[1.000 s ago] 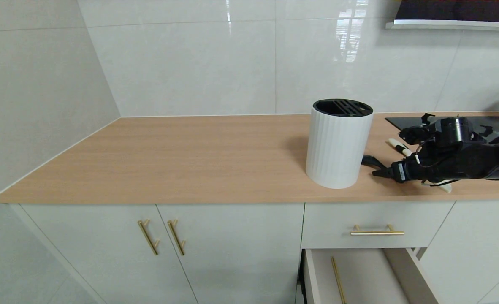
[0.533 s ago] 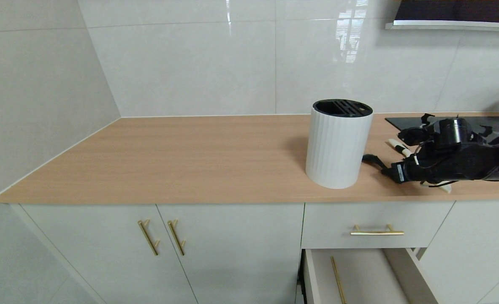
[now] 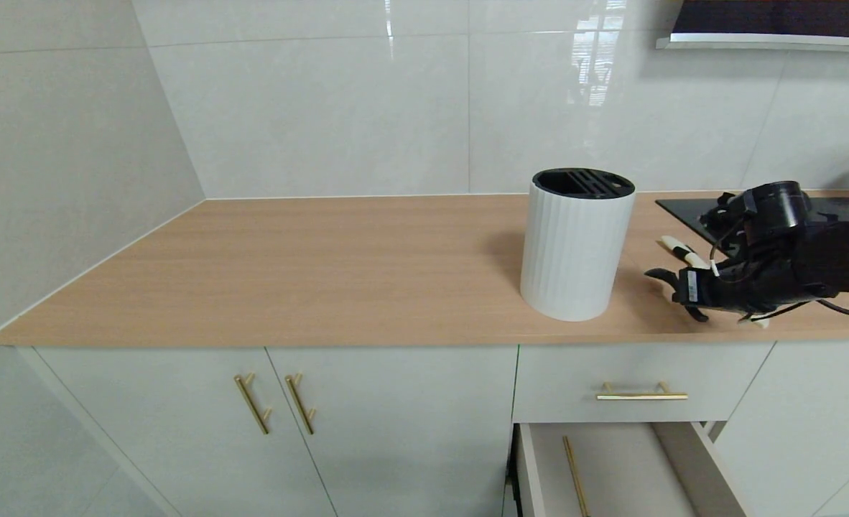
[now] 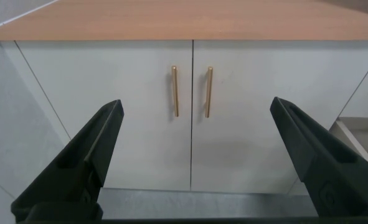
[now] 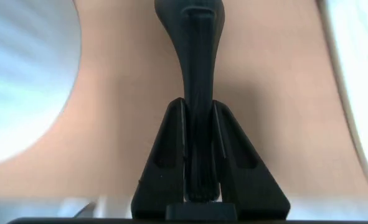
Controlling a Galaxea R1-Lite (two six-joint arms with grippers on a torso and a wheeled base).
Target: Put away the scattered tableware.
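A white ribbed utensil holder [image 3: 574, 248] with a black slotted top stands on the wooden counter [image 3: 324, 273]. To its right, my right gripper [image 3: 676, 291] hangs just above the counter, shut on a slim black utensil [image 3: 657, 273] whose end points toward the holder. The right wrist view shows the fingers [image 5: 165, 155] clamped on that black utensil [image 5: 193, 37], with the holder [image 5: 22, 81] off to one side. A white-handled utensil [image 3: 680, 251] lies on the counter behind the gripper. My left gripper [image 4: 196, 155] is open in front of the cabinet doors.
A black cooktop [image 3: 687, 210] sits at the back right of the counter. Below it, a drawer [image 3: 611, 467] stands pulled open. The other end of the white-handled utensil [image 3: 757, 320] lies under my right arm. Two cabinet doors with gold handles [image 4: 191, 92] face the left gripper.
My right gripper has drawn back to the right, away from the holder, and its wrist has lifted and turned, with the black utensil still in its grip.
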